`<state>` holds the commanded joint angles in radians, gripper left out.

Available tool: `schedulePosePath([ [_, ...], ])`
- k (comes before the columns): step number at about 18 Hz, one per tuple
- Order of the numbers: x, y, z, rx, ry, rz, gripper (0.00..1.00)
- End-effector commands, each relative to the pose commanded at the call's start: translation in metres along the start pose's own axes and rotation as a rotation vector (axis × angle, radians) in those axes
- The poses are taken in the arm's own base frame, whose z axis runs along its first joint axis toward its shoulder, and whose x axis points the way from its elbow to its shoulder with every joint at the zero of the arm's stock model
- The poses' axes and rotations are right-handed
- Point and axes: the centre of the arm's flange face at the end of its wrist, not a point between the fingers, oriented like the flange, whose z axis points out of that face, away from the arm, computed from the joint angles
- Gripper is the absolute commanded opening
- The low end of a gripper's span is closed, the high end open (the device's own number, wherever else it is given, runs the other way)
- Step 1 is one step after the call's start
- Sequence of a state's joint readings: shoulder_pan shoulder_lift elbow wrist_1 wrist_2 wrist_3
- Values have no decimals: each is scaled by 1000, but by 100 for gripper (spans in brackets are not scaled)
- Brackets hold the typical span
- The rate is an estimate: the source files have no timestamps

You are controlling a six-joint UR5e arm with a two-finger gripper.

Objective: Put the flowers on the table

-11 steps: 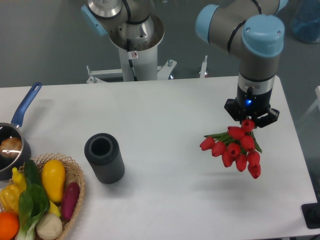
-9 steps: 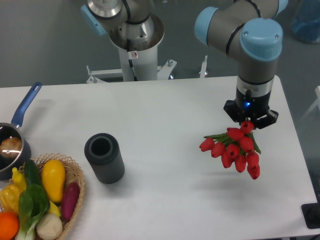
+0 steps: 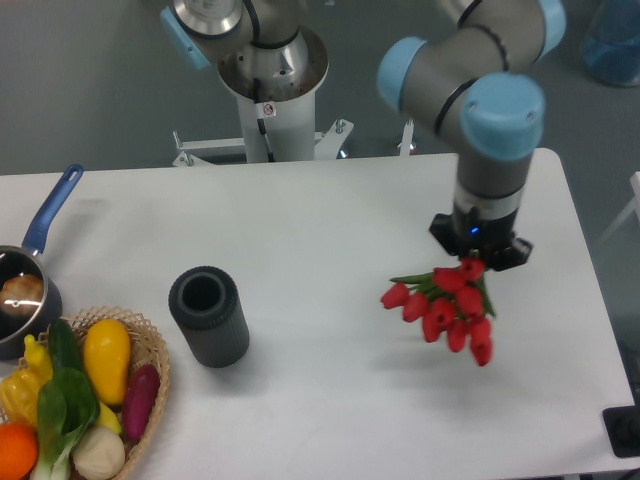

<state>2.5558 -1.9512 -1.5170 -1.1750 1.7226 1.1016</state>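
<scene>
The gripper (image 3: 478, 252) clasps the red flowers (image 3: 443, 304) by their stems; the blooms hang just beneath it, over the table (image 3: 330, 230), well right of the dark vase (image 3: 208, 316). Its fingers are visible just above the blooms.

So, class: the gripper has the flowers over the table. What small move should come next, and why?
Probably lower straight down. The gripper holds the flowers above the table, their shadow lying apart beneath them, and the spot below looks bare, well right of the vase. Release only once they rest.
</scene>
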Motion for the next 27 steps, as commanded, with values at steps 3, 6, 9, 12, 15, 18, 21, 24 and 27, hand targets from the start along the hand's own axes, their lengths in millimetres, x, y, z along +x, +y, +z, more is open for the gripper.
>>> schedulePosePath([
  [3, 8, -14, 20, -29, 22, 5, 8],
  [6, 14, -23, 26, -32, 24, 11, 36],
  [9, 13, -26, 17, -2, -1, -55, 39],
  [12, 14, -29, 13, 28, -17, -156, 71],
  [15, 13, -27, 10, 38, -37, -159, 100],
  [18, 6, -21, 9, 40, -54, -175, 100],
  [21, -10, -2, 3, 66, -74, -221, 100],
  [24, -24, 9, -2, 83, -99, -240, 100],
  [27, -33, 12, 1, 102, -118, -213, 100],
])
